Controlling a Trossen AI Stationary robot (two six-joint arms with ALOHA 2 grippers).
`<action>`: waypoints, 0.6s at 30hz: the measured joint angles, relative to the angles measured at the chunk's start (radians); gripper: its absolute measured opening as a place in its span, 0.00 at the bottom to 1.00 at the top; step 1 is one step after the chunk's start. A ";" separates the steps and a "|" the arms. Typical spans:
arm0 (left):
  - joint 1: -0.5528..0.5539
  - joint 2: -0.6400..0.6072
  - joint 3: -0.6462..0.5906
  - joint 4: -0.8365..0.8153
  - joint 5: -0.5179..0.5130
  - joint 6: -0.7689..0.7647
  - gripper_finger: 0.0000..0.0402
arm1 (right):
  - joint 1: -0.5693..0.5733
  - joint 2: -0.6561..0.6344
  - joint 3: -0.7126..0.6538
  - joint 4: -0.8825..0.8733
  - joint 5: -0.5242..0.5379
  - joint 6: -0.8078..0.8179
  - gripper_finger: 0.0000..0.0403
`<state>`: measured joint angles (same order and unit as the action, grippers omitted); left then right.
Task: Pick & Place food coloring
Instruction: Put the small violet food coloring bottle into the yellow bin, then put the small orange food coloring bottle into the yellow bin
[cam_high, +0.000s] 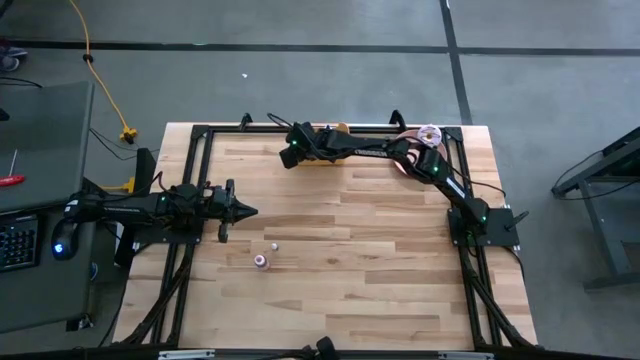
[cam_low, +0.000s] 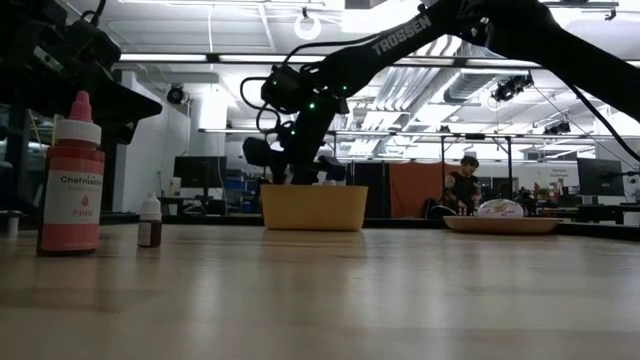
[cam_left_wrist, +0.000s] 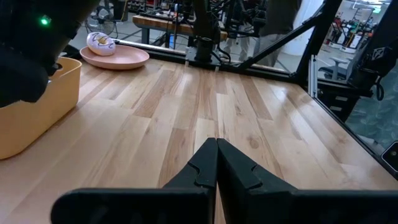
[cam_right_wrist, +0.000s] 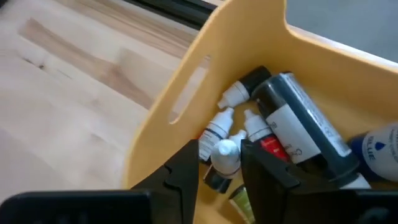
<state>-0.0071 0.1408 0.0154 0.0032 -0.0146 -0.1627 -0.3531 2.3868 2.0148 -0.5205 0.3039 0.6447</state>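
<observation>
My right gripper (cam_high: 293, 152) reaches over the yellow bin (cam_high: 341, 128) at the table's far edge; the right wrist view shows it (cam_right_wrist: 221, 165) inside the bin's wall (cam_right_wrist: 186, 81), open around a tiny white-capped food coloring bottle (cam_right_wrist: 225, 152). Several more small bottles (cam_right_wrist: 219, 129) and a large dark bottle (cam_right_wrist: 298, 124) lie in the bin. A pink food coloring bottle (cam_high: 261, 261) (cam_low: 70, 190) and a tiny brown one (cam_high: 275, 244) (cam_low: 150, 222) stand upright on the table. My left gripper (cam_high: 250, 211) (cam_left_wrist: 216, 155) is shut and empty at the left, just beyond them. My right gripper has the tiny bottle between its two open fingers, with a gap beside it. The fingers slant down into the bin from above. The bottle's lower end is hidden by the fingers, so I cannot tell if it rests on the other bottles.
A pink plate (cam_low: 500, 225) (cam_left_wrist: 124, 57) with a donut (cam_high: 428, 133) lies at the far right corner, under the right arm. A black frame (cam_high: 200, 135) rims the table. Bare wood lies across the middle and near side.
</observation>
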 joint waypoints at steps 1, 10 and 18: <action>0.000 0.000 0.000 0.000 0.000 0.000 0.00 | 0.000 -0.002 0.000 0.001 -0.001 0.000 0.28; 0.000 0.000 0.000 0.000 0.000 0.000 0.00 | 0.000 -0.046 0.000 0.005 0.012 -0.040 0.39; 0.000 0.000 0.000 0.000 0.001 0.000 0.00 | 0.011 -0.124 0.000 -0.002 0.042 -0.111 0.44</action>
<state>-0.0067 0.1410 0.0154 0.0032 -0.0139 -0.1624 -0.3418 2.2628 2.0144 -0.5225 0.3463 0.5341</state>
